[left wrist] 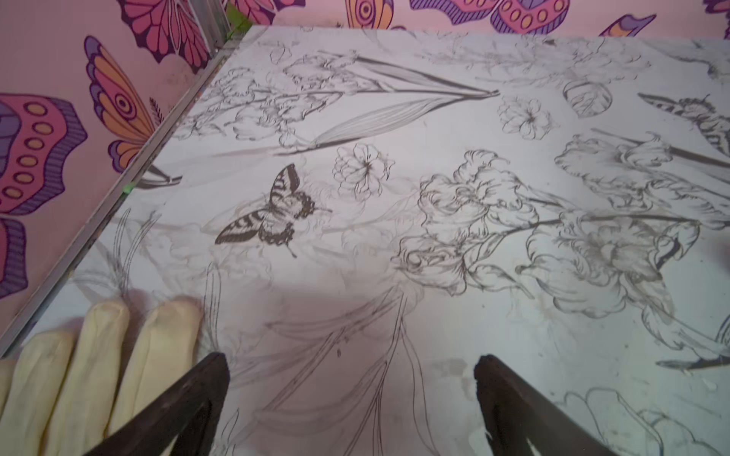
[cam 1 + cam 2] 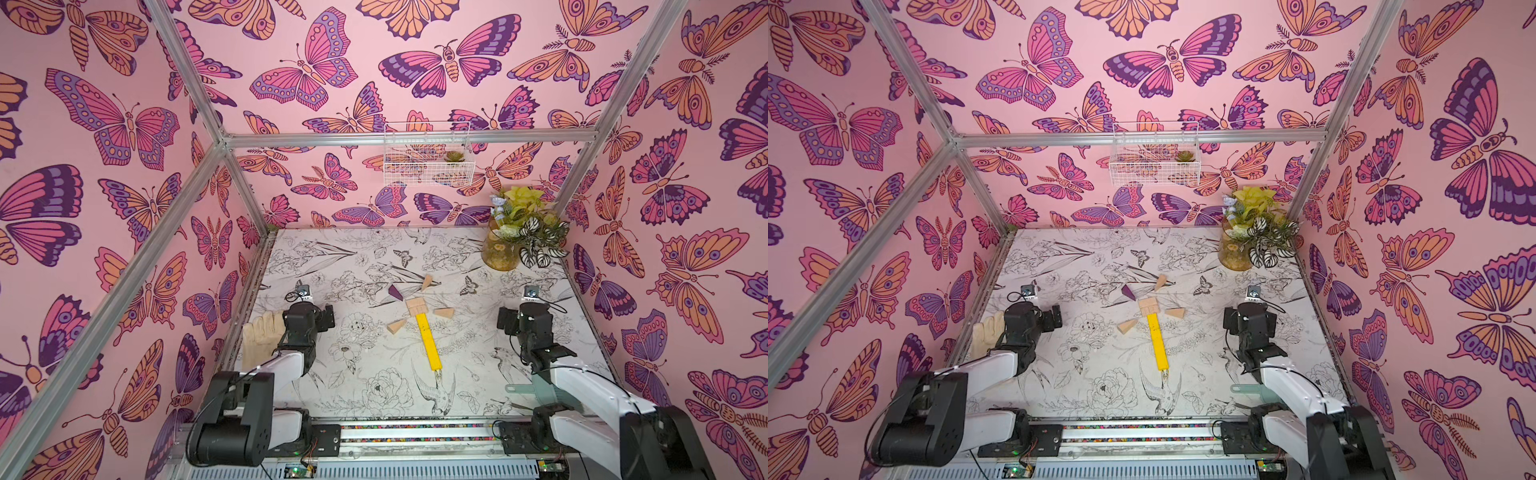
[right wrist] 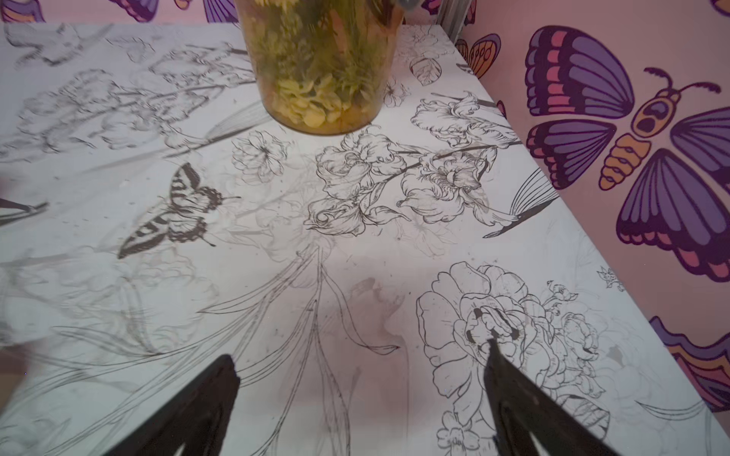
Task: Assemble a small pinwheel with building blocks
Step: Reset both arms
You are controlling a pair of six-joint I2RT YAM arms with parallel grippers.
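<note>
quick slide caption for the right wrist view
Right gripper, jaws open and empty, above the floral table, facing the plant jar.

pinwheel centre, glove left, vase right rear

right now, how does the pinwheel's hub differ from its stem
The hub is tan; the stem is yellow. The hub is a short square; the stem is a long thin bar. The hub lies farther from the robot, ringed by blades; the stem runs toward the robot from it. Both lie flat on the table.
</note>
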